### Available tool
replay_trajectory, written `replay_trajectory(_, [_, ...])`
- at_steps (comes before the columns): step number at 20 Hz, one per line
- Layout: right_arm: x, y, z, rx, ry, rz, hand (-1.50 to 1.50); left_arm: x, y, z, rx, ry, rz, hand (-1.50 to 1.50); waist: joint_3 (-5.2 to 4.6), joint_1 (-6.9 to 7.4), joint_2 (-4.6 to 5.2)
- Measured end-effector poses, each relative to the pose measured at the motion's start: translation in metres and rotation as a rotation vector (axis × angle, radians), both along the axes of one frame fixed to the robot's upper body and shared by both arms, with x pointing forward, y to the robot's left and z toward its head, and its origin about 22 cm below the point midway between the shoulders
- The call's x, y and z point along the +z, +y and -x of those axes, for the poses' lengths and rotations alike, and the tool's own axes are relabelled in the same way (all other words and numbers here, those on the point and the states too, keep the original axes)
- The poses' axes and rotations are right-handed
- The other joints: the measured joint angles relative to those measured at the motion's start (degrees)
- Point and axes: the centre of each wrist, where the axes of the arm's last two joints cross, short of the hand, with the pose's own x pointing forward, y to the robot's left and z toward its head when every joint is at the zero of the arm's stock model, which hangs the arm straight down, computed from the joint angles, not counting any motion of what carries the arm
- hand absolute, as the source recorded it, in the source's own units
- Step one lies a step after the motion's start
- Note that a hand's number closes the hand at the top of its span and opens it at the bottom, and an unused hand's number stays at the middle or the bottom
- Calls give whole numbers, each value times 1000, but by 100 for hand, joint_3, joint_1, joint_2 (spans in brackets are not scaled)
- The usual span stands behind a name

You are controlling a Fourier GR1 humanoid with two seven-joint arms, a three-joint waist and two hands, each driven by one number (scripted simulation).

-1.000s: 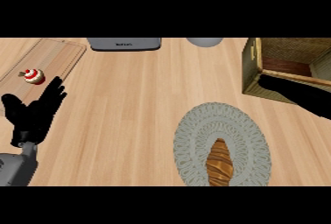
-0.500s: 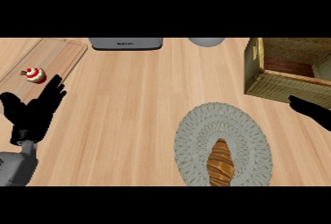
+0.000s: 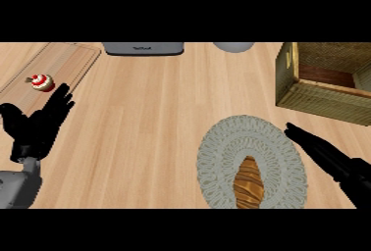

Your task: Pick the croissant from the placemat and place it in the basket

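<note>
Resting at the far left, my left hand [image 3: 36, 128] is sitting open w/ fingers straight and pointing up; it is taking no part in this step. Just above it, a small red-and-white cupcake-like item [image 3: 42, 83] is standing on a long wooden board [image 3: 69, 61], well apart from the task's things. Along the top edge, a grey appliance [image 3: 143, 48] and a pale rounded obj. [image 3: 233, 46] are only partly showing; I cannot tell what the latter is.

Moving to centre-right, the grey woven placemat [image 3: 217, 162] is lying flat on the counter, and the croissant [image 3: 249, 186] is lying on its lower middle, lengthwise, untouched, its near end running out at the view's lower edge.

Further right, my right hand [image 3: 326, 157] is hovering beside the placemat's right rim, fingers straight and holding nothing, tips pointing up-left. It is near the croissant but not touching it. At upper right, the wicker basket [image 3: 319, 98] is standing open, near the mat's upper right.

Step in hand, as I judge it: the approach, before any grasp. Next move, in my est.: I am needing to swing the right hand left over the mat, lower it onto the croissant, and curl fingers and thumb across its narrow width before lifting toward the basket.
</note>
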Motion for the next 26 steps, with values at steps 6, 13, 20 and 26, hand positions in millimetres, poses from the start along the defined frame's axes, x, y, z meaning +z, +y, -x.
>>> replay_trajectory(6, [-48,23,-21,-22,0,-64,-150,4,2,-5,-6,-3,-1,0,-5,18,5])
replay_trajectory(13, [-84,36,-35,-14,68,21,-150,3,-5,-6,-1,-1,3,0,-8,12,2])
replay_trajectory(20, [-103,32,-33,-3,96,69,-150,3,-11,-7,2,-2,3,0,-7,0,-1])
replay_trajectory(26, [-103,17,-26,19,105,50,-150,-4,-5,-2,-4,3,13,0,-8,-6,-2])
